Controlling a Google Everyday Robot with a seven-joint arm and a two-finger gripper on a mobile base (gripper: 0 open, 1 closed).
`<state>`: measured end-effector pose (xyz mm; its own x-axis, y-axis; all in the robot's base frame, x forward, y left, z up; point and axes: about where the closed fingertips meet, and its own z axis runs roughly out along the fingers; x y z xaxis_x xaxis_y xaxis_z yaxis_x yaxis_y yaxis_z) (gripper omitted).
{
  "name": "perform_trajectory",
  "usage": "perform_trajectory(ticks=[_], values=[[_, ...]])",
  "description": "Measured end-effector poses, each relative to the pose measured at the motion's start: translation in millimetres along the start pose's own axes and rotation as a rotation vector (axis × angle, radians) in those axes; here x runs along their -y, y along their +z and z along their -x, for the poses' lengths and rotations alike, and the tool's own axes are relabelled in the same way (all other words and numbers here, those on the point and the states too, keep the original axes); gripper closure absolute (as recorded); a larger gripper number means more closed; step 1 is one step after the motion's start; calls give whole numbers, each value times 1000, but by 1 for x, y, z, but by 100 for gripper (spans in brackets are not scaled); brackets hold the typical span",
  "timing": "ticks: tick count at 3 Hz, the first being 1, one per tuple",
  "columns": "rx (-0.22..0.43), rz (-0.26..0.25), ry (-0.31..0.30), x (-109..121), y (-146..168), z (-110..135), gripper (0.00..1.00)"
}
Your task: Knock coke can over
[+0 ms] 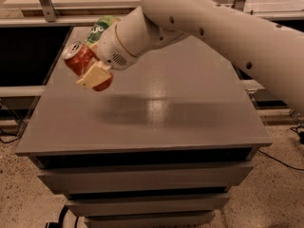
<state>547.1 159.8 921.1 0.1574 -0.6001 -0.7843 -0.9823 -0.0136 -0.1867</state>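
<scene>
The red coke can (pixel 78 60) is held in the air above the left part of the grey table (pixel 156 113). It is tilted, with its silver top pointing up and to the left. My gripper (pixel 89 71) is shut on the can, and one cream finger (pixel 94 76) lies across its front side. The other finger is hidden behind the can. The white arm (pixel 199 18) reaches in from the upper right.
A green snack bag (pixel 101 24) lies at the table's far left, partly hidden behind my wrist. A shelf with metal uprights (pixel 45 1) runs behind the table. Cables lie on the speckled floor (pixel 285 184) at the right.
</scene>
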Motion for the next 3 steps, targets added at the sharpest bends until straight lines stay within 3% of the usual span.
perform_trajectory(ticks=[3], values=[[-307, -73, 71, 54, -69, -115, 100]])
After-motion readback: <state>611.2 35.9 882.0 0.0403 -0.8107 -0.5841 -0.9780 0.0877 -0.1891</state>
